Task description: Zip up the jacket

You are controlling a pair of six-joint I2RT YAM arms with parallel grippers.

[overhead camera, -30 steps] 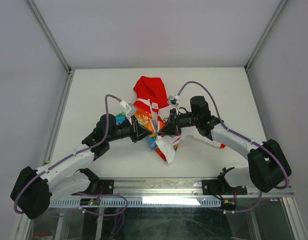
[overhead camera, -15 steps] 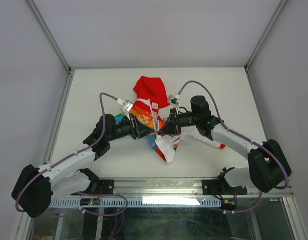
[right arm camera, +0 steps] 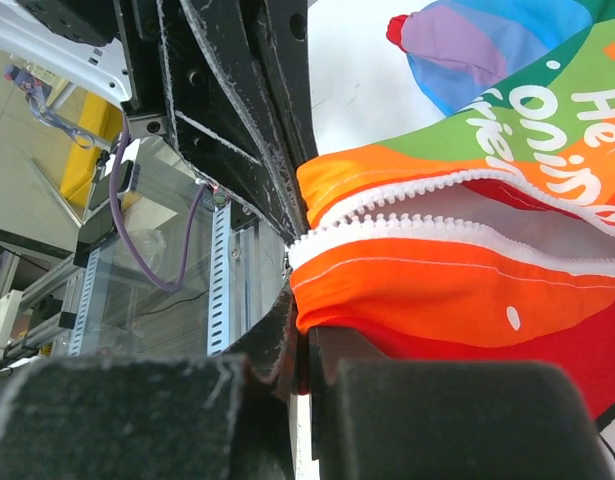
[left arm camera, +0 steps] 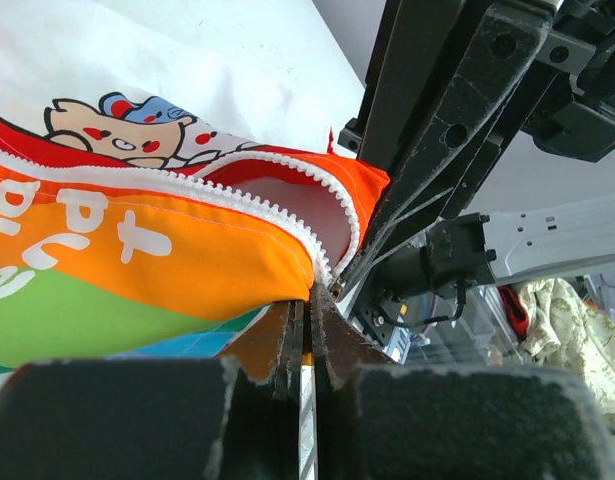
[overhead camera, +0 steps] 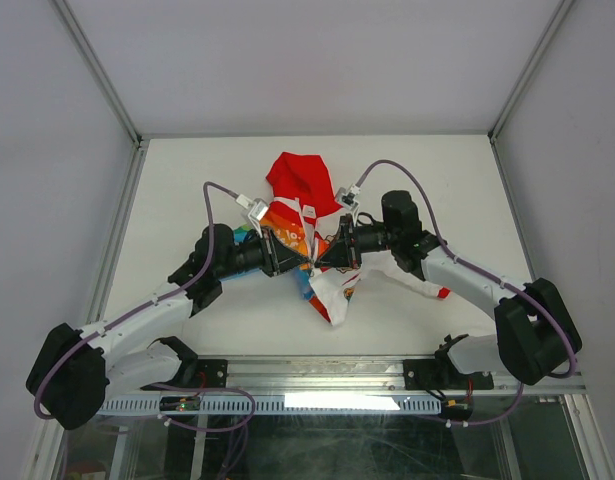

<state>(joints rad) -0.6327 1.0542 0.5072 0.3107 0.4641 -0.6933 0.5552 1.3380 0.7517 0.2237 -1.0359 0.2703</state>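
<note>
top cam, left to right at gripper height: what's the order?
left arm → left gripper → right gripper → right arm. The jacket is left out: it spans both grippers, which meet at its zipper.
</note>
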